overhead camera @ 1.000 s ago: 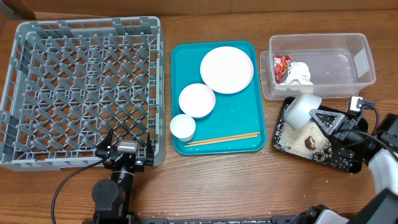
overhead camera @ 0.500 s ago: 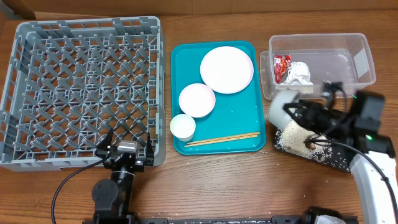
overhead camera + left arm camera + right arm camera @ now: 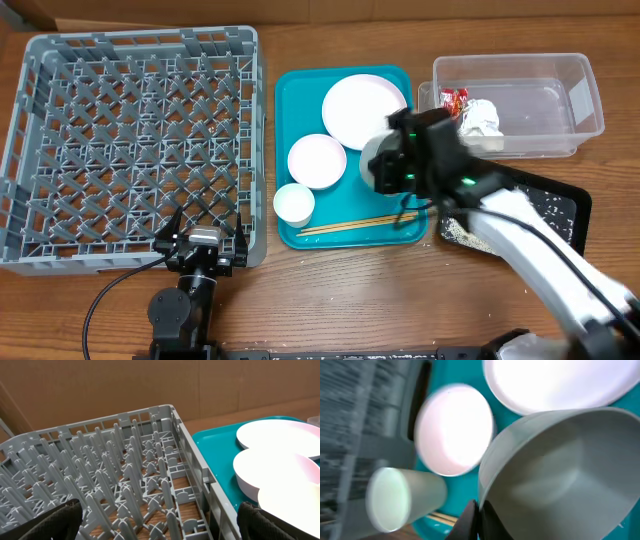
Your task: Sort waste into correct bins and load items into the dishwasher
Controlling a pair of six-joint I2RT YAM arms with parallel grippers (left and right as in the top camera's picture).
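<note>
Slippage is your risk: your right hand (image 3: pixel 402 166) seems clamped on the rim of the white bowl (image 3: pixel 376 162), tilted above the teal tray (image 3: pixel 300 95) near the plate (image 3: pixel 352 108); a fast swing could drop it.

wooden table (image 3: pixel 340 295) | on it: grey rack (image 3: pixel 140 37) | teal tray (image 3: pixel 300 100) | clear tub (image 3: pixel 530 105) | black tray (image 3: pixel 562 205)

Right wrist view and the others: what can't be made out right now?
- Overhead: the right arm covers much of the black tray and its contents.
- Right wrist: motion blur; the held bowl hides part of the teal tray.
- Left wrist: the frame edge cuts off the plate and cup.
</note>
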